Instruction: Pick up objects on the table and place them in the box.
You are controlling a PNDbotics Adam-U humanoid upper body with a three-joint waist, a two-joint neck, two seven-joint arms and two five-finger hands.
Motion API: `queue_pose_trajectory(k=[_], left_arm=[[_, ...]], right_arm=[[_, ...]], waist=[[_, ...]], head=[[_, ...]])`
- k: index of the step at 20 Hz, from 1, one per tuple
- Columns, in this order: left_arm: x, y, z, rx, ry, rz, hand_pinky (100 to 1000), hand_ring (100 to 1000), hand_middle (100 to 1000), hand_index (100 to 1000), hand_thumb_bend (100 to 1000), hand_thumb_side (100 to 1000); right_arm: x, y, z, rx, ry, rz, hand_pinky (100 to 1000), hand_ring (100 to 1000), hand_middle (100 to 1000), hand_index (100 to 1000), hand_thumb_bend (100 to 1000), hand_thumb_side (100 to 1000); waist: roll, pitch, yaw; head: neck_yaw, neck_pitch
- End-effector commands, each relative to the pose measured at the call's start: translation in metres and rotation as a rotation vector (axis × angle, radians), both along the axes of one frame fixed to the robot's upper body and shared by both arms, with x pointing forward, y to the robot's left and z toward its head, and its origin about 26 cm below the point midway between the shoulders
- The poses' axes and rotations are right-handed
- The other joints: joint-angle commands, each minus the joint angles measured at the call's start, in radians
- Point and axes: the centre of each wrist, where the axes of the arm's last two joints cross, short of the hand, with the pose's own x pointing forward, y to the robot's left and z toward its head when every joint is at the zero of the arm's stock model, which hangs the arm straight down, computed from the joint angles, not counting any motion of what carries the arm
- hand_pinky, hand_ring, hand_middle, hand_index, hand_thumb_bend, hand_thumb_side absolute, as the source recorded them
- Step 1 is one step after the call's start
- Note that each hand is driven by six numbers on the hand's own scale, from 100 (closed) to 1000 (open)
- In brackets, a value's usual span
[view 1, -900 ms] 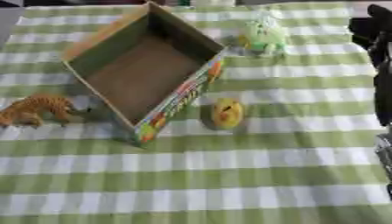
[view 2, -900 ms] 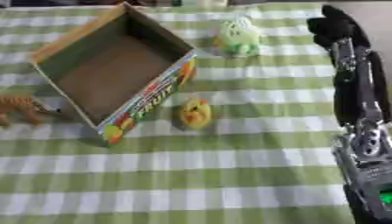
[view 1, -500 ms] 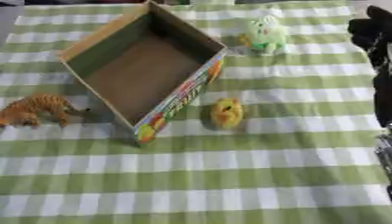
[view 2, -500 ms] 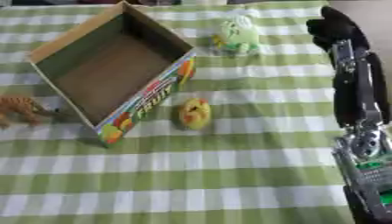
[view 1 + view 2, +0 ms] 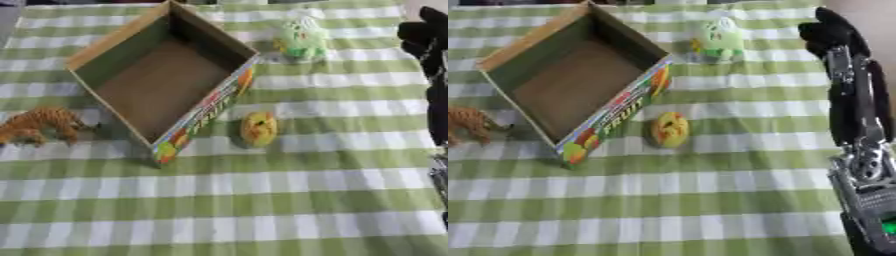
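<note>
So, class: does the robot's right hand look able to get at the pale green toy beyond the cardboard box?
Probably yes. The right hand hangs just right of the pale green toy, with only bare checked cloth between them; the cardboard box sits off to the left.

Your right hand [image 5: 833,35] is hanging over the surface's [image 5: 262,210] far right, with open checked cloth lying between it and the green toy [image 5: 303,41]. The box [image 5: 162,80] wall is standing just left of the yellow toy [image 5: 259,128]; the near half is lying bare.
</note>
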Motion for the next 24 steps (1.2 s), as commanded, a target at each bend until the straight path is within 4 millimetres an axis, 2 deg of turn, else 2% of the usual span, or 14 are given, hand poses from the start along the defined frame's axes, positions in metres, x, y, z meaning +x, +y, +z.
queue_pose_trajectory(k=[1, 4, 7, 11, 12, 14, 19, 24], left_arm=[[-0.002, 0.009, 0.016, 0.046, -0.039, 0.044, 836, 779, 778, 869, 100, 951], [-0.001, 0.016, 0.032, 0.099, -0.069, 0.099, 793, 774, 778, 871, 100, 934], [-0.002, 0.022, 0.049, 0.160, -0.089, 0.156, 790, 773, 778, 871, 100, 933], [-0.002, 0.023, 0.053, 0.171, -0.086, 0.178, 790, 773, 778, 871, 100, 933], [-0.002, 0.023, 0.053, 0.174, -0.088, 0.178, 726, 767, 778, 870, 100, 913], [-0.001, 0.018, 0.063, 0.236, -0.119, 0.160, 717, 765, 778, 870, 100, 912], [-0.004, 0.018, 0.100, 0.412, -0.158, 0.224, 694, 760, 775, 869, 100, 911], [-0.008, 0.022, 0.116, 0.501, -0.107, 0.289, 687, 756, 771, 864, 100, 906]], right_arm=[[-0.003, -0.001, 0.009, -0.029, -0.031, -0.001, 884, 846, 751, 913, 100, 1000], [-0.003, -0.002, 0.009, -0.034, -0.029, -0.002, 884, 846, 751, 913, 100, 1000], [-0.003, -0.002, 0.009, -0.035, -0.028, -0.001, 884, 846, 751, 913, 100, 1000], [-0.003, -0.002, 0.009, -0.034, -0.028, 0.000, 884, 846, 751, 913, 100, 1000], [-0.003, -0.002, 0.009, -0.035, -0.029, 0.001, 883, 845, 751, 913, 100, 1000], [-0.003, -0.003, 0.009, -0.039, -0.024, 0.002, 883, 845, 751, 913, 100, 1000], [-0.003, -0.002, 0.010, -0.028, -0.026, 0.010, 882, 844, 752, 912, 100, 1000], [-0.002, -0.001, 0.011, -0.018, -0.031, 0.024, 880, 843, 753, 911, 100, 1000]], waist=[[0.002, -0.017, -0.002], [0.006, -0.022, -0.002], [0.007, -0.025, -0.002], [0.006, -0.025, -0.003], [0.008, -0.026, -0.003], [0.016, -0.044, -0.006], [0.012, -0.061, -0.010], [0.004, -0.077, -0.021]], head=[[0.004, -0.015], [0.001, -0.011], [0.000, -0.007], [0.001, -0.007], [0.003, -0.008], [0.003, 0.000], [0.007, 0.001], [0.016, 0.007]])
